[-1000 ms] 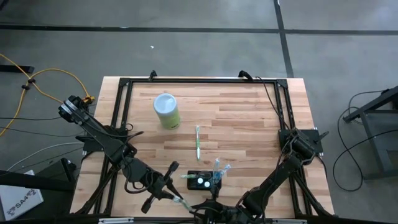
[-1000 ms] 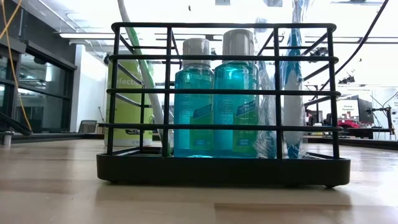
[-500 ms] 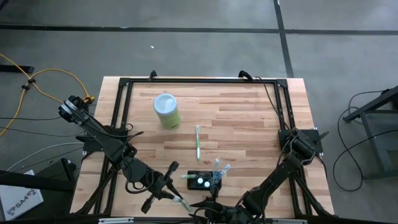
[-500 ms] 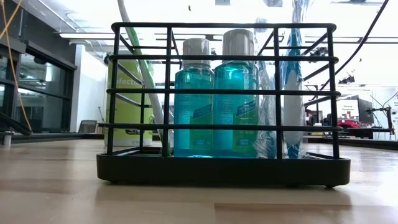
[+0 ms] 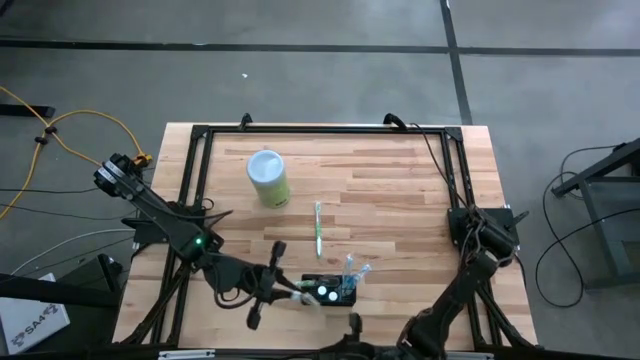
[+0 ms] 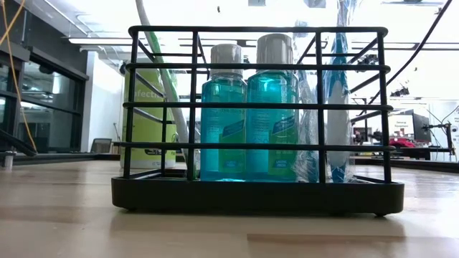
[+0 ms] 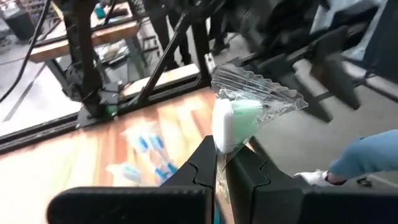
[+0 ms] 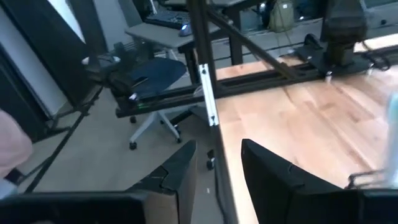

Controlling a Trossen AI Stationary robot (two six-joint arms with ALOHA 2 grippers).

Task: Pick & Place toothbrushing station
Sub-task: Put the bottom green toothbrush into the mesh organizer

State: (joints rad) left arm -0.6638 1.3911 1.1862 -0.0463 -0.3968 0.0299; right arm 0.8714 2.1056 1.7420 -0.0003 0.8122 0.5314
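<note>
Since a second ago the left tool [image 5: 300, 296], clenched on a wrapped green-and-white item [image 7: 239, 118], has been moved, still high up, toward the toothbrushing station [image 5: 329, 291] at lower centre of the desk [image 5: 400, 200]. The right tool [image 8: 217, 163], fingers apart and empty, has been drawn back to the bottom edge, so insertion is judged imminent.

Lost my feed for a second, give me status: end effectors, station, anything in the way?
Left end effector shut on wrapped green-and-white item, well above level of toothbrushing station. Right end effector open, empty, at near table edge. Loose toothbrush behind station.

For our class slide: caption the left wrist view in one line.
Left gripper shut on a plastic-wrapped toothbrush above the wooden table.
</note>
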